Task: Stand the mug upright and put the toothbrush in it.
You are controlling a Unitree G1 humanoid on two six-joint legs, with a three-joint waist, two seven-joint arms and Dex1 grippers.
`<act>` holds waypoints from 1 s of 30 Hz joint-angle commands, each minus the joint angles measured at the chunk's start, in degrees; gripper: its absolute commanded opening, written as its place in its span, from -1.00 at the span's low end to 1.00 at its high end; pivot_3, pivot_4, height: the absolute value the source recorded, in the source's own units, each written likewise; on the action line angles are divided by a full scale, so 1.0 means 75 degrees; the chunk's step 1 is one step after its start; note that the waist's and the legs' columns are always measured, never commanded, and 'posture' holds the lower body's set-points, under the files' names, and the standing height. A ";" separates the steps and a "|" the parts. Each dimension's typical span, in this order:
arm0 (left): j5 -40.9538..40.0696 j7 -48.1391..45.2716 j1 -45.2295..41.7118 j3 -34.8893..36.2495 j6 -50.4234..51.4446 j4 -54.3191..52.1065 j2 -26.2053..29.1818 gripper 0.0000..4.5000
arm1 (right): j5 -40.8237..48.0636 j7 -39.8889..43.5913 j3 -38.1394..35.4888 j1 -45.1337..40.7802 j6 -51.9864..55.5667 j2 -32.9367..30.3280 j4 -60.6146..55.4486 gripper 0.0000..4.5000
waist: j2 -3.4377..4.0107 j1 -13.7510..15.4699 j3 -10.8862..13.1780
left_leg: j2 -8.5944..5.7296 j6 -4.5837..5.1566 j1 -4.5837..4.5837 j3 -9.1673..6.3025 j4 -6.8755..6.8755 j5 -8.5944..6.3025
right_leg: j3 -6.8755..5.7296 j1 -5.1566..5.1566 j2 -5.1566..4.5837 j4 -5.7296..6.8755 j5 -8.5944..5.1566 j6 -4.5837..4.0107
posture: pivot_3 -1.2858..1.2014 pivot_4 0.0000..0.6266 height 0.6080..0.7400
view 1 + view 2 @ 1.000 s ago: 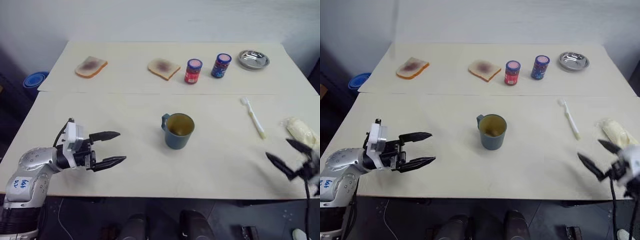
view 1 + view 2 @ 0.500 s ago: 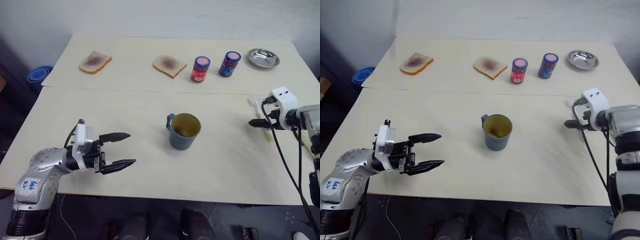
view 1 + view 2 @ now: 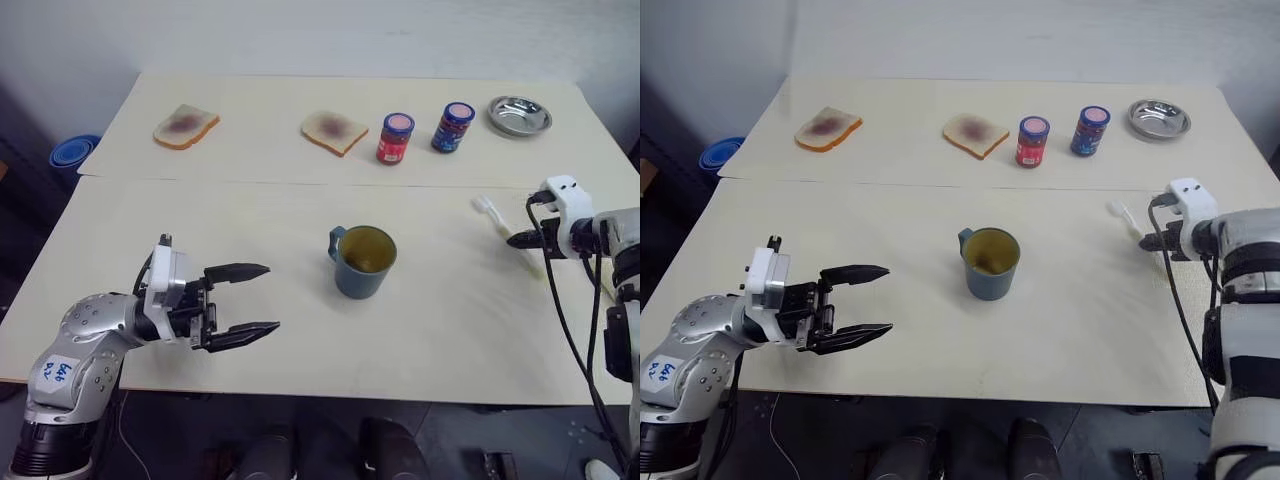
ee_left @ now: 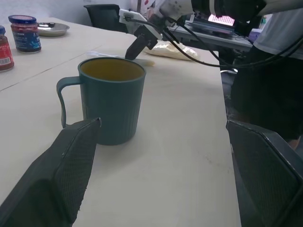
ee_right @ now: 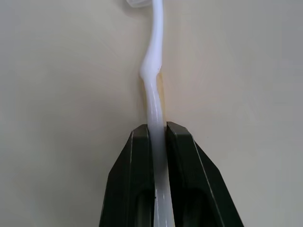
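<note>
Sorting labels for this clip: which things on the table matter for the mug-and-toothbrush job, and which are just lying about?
Job: mug, upright; toothbrush, pinched between the right gripper fingers.

Lying about: two toast slices, red-lidded jar, blue-lidded jar, metal dish.

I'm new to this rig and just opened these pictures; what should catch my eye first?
The teal mug stands upright mid-table, mouth up. At the table's right side, the right gripper is shut on the white toothbrush, which is held just off the table. The left gripper hovers open, left of the mug.
</note>
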 commanded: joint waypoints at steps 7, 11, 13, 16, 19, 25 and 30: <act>-0.0044 0.0251 0.0073 0.0101 -0.0112 0.0017 -0.0242 1.00 | 0.4302 0.1193 -0.2325 0.2644 -0.0256 0.2258 -0.7194 -0.97 | 0.0001 -0.0145 0.0000 | 0.0021 -0.0017 0.0011 -0.0016 0.0008 0.0005 | -0.0001 -0.0005 0.0012 0.0040 0.0002 0.0003 | 0.03 -0.52 1.00; 0.0012 0.0274 0.0035 0.0062 -0.0094 0.0071 -0.0225 1.00 | 0.4839 0.0002 -0.1801 0.3479 -0.0095 0.3661 -0.9437 -0.97 | -0.0004 -0.0083 -0.0002 | 0.0006 -0.0016 0.0005 -0.0044 0.0026 0.0004 | 0.0005 -0.0002 0.0003 0.0051 0.0001 0.0001 | 0.03 -0.52 1.00; 0.0021 0.0297 -0.0002 0.0071 -0.0077 0.0083 -0.0197 1.00 | 0.4675 0.0026 -0.1584 0.3859 -0.0304 0.3839 -0.9660 -0.97 | -0.0004 -0.0008 -0.0003 | 0.0001 -0.0017 0.0001 -0.0051 0.0030 0.0003 | 0.0012 0.0000 0.0002 0.0052 0.0001 0.0001 | 0.03 -0.52 1.00; 0.0024 0.0308 -0.0038 0.0096 -0.0079 0.0121 -0.0165 1.00 | 0.4622 0.0062 -0.1414 0.4157 -0.0506 0.3909 -0.9661 -0.97 | -0.0004 0.0095 -0.0003 | -0.0019 -0.0008 -0.0004 -0.0068 0.0041 0.0000 | 0.0023 0.0008 -0.0001 0.0052 0.0000 0.0000 | 0.03 -0.52 1.00; 0.0055 0.0350 -0.0054 0.0120 -0.0109 0.0160 -0.0139 1.00 | 0.4436 0.0418 -0.1124 0.4334 -0.0980 0.4013 -0.9485 -0.97 | -0.0004 0.0033 -0.0003 | -0.0020 -0.0001 -0.0004 -0.0064 0.0046 -0.0005 | 0.0028 0.0008 0.0001 0.0052 0.0000 0.0000 | 0.03 -0.52 1.00; 0.0187 0.0404 0.0024 0.0260 -0.0213 0.0199 -0.0030 1.00 | 0.4095 0.1254 -0.1046 0.4617 -0.1695 0.3375 -0.9333 -0.10 | -0.0004 -0.0004 -0.0003 | -0.0006 -0.0005 0.0005 -0.0051 0.0039 -0.0004 | 0.0031 0.0007 0.0015 0.0052 0.0000 0.0000 | 0.03 -0.52 1.00; 0.0573 0.0463 0.0371 0.0584 -0.0677 0.0398 0.0073 1.00 | 0.3690 0.1647 -0.1577 0.4950 -0.2713 0.2515 -0.8825 0.61 | -0.0004 0.0030 -0.0002 | -0.0010 -0.0003 0.0004 -0.0051 0.0040 -0.0004 | 0.0030 0.0009 0.0009 0.0047 0.0000 0.0000 | 0.03 -0.52 1.00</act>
